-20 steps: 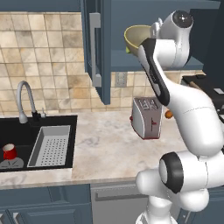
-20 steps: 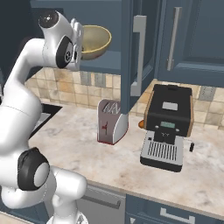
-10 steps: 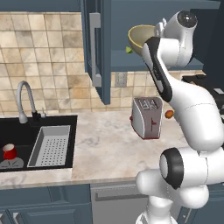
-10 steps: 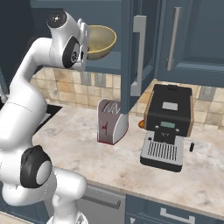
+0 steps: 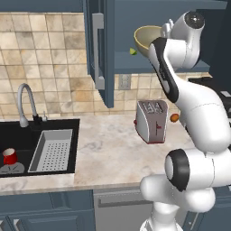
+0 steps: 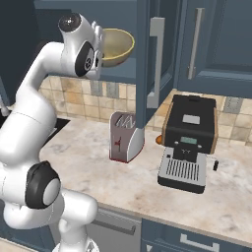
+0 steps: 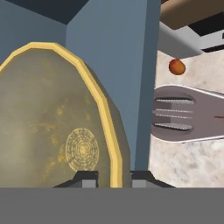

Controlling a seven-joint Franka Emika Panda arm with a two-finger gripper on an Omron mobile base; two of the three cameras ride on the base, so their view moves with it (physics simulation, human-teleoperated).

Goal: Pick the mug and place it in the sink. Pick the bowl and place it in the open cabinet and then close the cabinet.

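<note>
Hand view: you see the gripper (image 7: 113, 177) clamped on the bowl's (image 7: 52, 122) rim, left of frame. Left base view: bowl at upper centre, by the cabinet (image 5: 101, 49); mug (image 5: 10, 156) in sink (image 5: 27, 135), lower left.

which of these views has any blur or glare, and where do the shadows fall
Left base view: sharp, no glare; flat even light, the sink basin reads black around the mug. Right base view: equally crisp, a soft shadow beside the toaster. Hand view: the bowl looms large and close, pinched at its rim by the fingers; no blur.
</note>
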